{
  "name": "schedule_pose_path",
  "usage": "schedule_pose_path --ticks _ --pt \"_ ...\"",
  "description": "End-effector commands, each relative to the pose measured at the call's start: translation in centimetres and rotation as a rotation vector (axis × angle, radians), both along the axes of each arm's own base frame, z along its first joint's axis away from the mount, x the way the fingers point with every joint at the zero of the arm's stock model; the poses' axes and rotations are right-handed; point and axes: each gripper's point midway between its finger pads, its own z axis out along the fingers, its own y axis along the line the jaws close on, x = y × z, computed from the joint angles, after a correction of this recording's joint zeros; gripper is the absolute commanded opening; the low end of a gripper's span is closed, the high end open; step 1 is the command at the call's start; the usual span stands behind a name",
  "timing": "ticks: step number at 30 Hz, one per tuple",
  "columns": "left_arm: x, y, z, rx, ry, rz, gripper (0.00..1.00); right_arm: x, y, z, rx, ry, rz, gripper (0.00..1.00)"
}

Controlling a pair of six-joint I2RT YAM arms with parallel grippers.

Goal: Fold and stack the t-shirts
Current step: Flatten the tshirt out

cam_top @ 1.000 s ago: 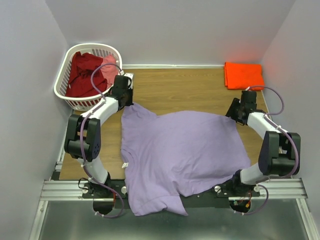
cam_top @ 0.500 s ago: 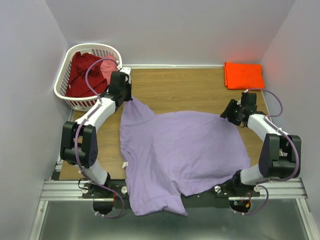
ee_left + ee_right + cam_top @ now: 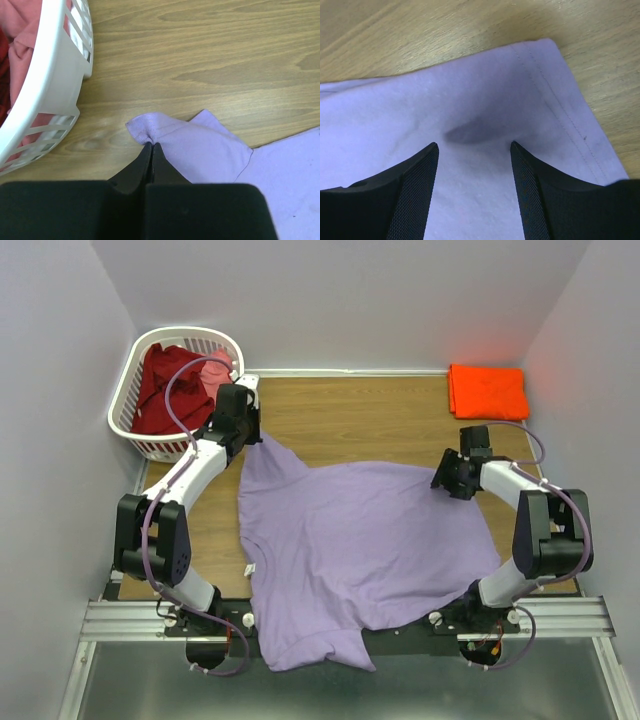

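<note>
Basket (white) near left gripper's lavender t-shirt

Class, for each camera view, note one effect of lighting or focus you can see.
Top external: the folded orange t-shirt glows oversaturated, its creases lost. Right wrist: a dark shadow falls on the lavender t-shirt between the open right fingers. Left wrist: the shut left fingers are featureless black.

Bare table lies open along the far edge, between the white laundry basket in the far-left corner and the folded orange shirt far right. The lavender shirt blankets the middle and overhangs the near edge. The left gripper sits near the basket's wall; room walls hem three sides.
</note>
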Motion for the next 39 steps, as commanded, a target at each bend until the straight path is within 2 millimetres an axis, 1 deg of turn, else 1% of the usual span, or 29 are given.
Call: schedule_pose_path --ticks 1,3,6,7,8,10,11,12,15,17,18,19,20,21,22,23,25,26,27,29,30,31,32,33,34,35,37,38,39 --pt "-0.4 0.4 0.9 0.007 -0.019 0.014 0.00 -1.7 -1.7 -2.5 -0.154 0.126 -0.057 0.66" --pt "-0.4 0.5 1.0 0.011 -0.020 0.017 0.00 -2.0 -1.7 -3.4 -0.200 0.162 -0.060 0.60" --pt "-0.4 0.9 1.1 0.024 -0.024 0.035 0.00 -1.8 -0.5 -4.1 -0.213 0.185 -0.027 0.44" --pt "-0.4 0.9 1.1 0.027 -0.025 0.035 0.00 -1.9 0.2 -4.7 -0.224 0.202 -0.002 0.31" --pt "-0.4 0.9 1.2 0.028 -0.027 0.036 0.00 -1.1 0.5 -4.3 -0.235 0.186 0.005 0.25" --pt "-0.4 0.9 1.3 0.026 -0.028 0.034 0.00 -0.6 1.1 -4.0 -0.250 0.179 0.020 0.13" --pt "-0.5 0.9 1.2 0.025 -0.026 0.032 0.00 -0.5 1.6 -3.7 -0.255 0.170 0.037 0.04" --pt "-0.5 0.8 1.3 0.023 -0.027 0.030 0.00 -0.2 1.9 -3.4 -0.257 0.162 0.042 0.01" --pt "-0.6 0.9 1.4 0.024 -0.027 0.031 0.00 0.5 2.9 -1.7 -0.269 0.128 0.069 0.01" --pt "-0.8 1.0 1.6 0.025 -0.034 0.037 0.00 0.7 3.0 0.1 -0.297 0.102 0.064 0.01" --pt "-0.9 1.1 2.1 0.023 -0.045 0.042 0.00 1.2 2.6 2.9 -0.324 0.034 0.026 0.01" --pt "-1.1 1.2 2.0 0.022 -0.046 0.047 0.00 0.7 3.1 4.9 -0.347 0.005 0.032 0.01" --pt "-1.5 1.3 2.6 0.018 -0.063 0.050 0.00 0.6 2.9 6.8 -0.372 -0.054 -0.005 0.01" --pt "-1.7 1.4 2.8 0.020 -0.071 0.056 0.00 0.3 3.2 8.7 -0.349 -0.114 -0.017 0.01" --pt "-2.1 1.6 2.2 0.023 -0.064 0.060 0.00 -0.4 3.5 11.5 -0.293 -0.206 -0.035 0.01" --pt "-2.4 1.8 2.3 0.025 -0.068 0.062 0.00 -1.8 3.4 11.1 -0.261 -0.206 -0.047 0.01" --pt "-3.0 2.0 1.8 0.033 -0.054 0.070 0.00 -3.7 3.7 10.7 -0.218 -0.190 -0.025 0.02" --pt "-3.3 2.1 1.3 0.037 -0.042 0.071 0.00 -5.3 3.8 9.4 -0.205 -0.125 -0.010 0.02" --pt "-3.7 2.2 1.1 0.037 -0.038 0.073 0.00 -7.8 4.7 7.2 -0.139 -0.034 0.019 0.01" --pt "-4.0 2.4 1.0 0.035 -0.037 0.076 0.00 -10.2 6.2 5.5 -0.032 0.042 0.031 0.01" --pt "-4.1 2.4 1.1 0.035 -0.044 0.080 0.00 -11.6 7.7 4.9 0.060 0.086 0.063 0.01" --pt "-4.3 2.5 0.9 0.040 -0.040 0.082 0.00 -13.2 7.9 3.7 0.086 0.129 0.062 0.01" --pt "-4.4 2.7 0.9 0.042 -0.039 0.086 0.00 -13.9 8.5 4.0 0.139 0.134 0.065 0.04" --pt "-4.5 2.8 0.8 0.046 -0.037 0.091 0.00 -15.0 8.8 3.6 0.163 0.161 0.072 0.07" --pt "-4.5 2.9 0.9 0.048 -0.039 0.095 0.00 -15.8 8.7 3.5 0.165 0.188 0.068 0.15" --pt "-4.5 3.0 0.9 0.054 -0.035 0.099 0.00 -16.2 8.7 3.5 0.170 0.198 0.075 0.20" --pt "-4.4 3.1 0.9 0.060 -0.035 0.102 0.00 -16.8 8.7 3.3 0.170 0.226 0.089 0.31" --pt "-4.5 3.1 0.8 0.060 -0.032 0.101 0.00 -16.8 8.8 3.5 0.169 0.231 0.117 0.43" --pt "-4.5 3.0 0.9 0.057 -0.033 0.097 0.00 -16.6 9.1 3.8 0.174 0.228 0.136 0.47"
